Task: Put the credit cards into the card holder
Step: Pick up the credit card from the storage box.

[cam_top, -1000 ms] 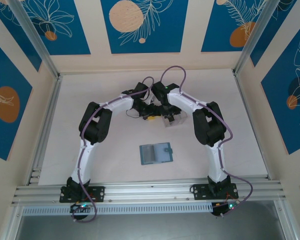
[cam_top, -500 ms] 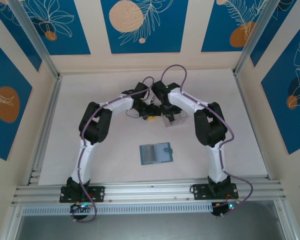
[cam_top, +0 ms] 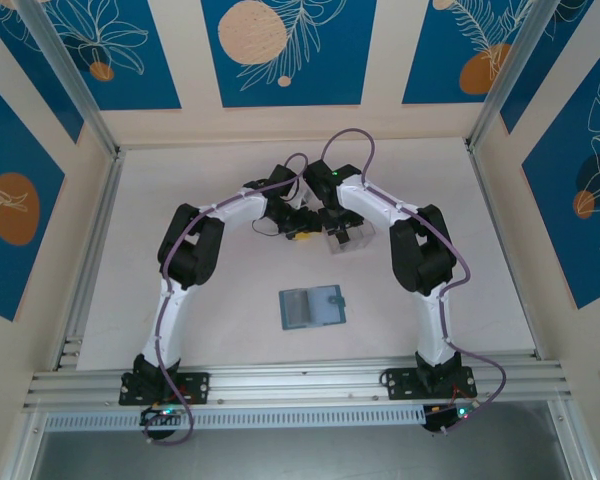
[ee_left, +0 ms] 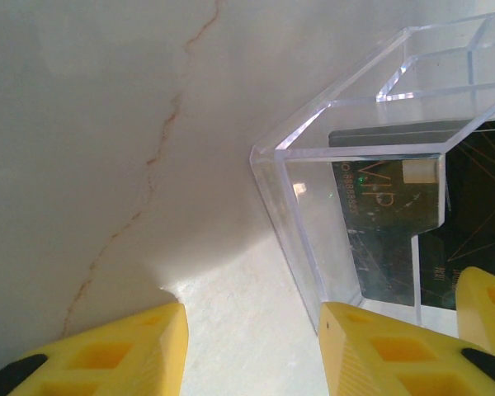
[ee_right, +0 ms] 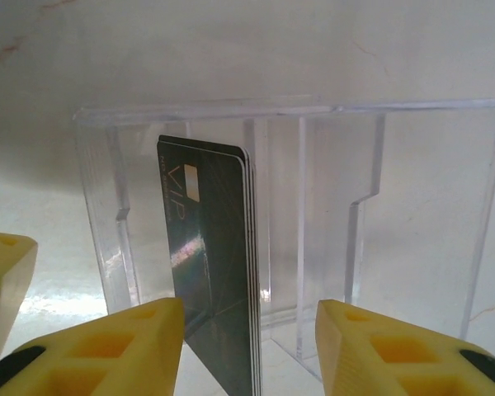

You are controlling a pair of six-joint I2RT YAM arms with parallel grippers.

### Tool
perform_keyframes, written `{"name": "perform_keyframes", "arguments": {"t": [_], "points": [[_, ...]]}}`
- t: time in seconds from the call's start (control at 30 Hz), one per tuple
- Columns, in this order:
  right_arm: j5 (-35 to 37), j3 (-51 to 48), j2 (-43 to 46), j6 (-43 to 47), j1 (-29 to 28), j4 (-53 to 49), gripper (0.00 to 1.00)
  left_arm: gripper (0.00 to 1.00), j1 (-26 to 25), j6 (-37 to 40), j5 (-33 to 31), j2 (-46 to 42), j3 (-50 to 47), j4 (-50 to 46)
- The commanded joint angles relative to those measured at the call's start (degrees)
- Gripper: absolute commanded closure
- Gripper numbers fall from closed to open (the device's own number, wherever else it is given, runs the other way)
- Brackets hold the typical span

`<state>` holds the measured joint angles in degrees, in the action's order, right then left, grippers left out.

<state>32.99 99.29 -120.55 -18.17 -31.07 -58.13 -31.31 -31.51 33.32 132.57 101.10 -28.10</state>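
Pale tabletop (cam_top: 440,180) holds a clear box (ee_right: 412,181) of credit cards (ee_right: 210,247); right pincer (ee_right: 247,330) spread astride them, left pincer (ee_left: 252,330) spread beside.

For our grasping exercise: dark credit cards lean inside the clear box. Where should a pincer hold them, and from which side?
Probably pinch the credit cards across their broad faces at the end nearest the right pincer, entering from its side; the clear box walls off the rest.
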Motion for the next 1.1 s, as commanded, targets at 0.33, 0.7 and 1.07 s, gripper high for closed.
{"name": "perform_keyframes", "arguments": {"t": [0.33,0.7,1.07], "points": [[1.7,-0.14,-3.07,-0.6,0.48,0.56,0.55,0.54,-1.05,0.66,0.61,1.76,0.61,-0.33],[4.78,-0.41,-1.81,-0.68,0.75,0.08,0.59,0.54,-1.01,0.57,0.58,1.81,0.29,-0.13],[5.74,-0.36,0.46,-0.66,0.65,-0.8,0.63,0.54,-1.02,0.56,0.52,2.22,0.41,-0.22]]}}
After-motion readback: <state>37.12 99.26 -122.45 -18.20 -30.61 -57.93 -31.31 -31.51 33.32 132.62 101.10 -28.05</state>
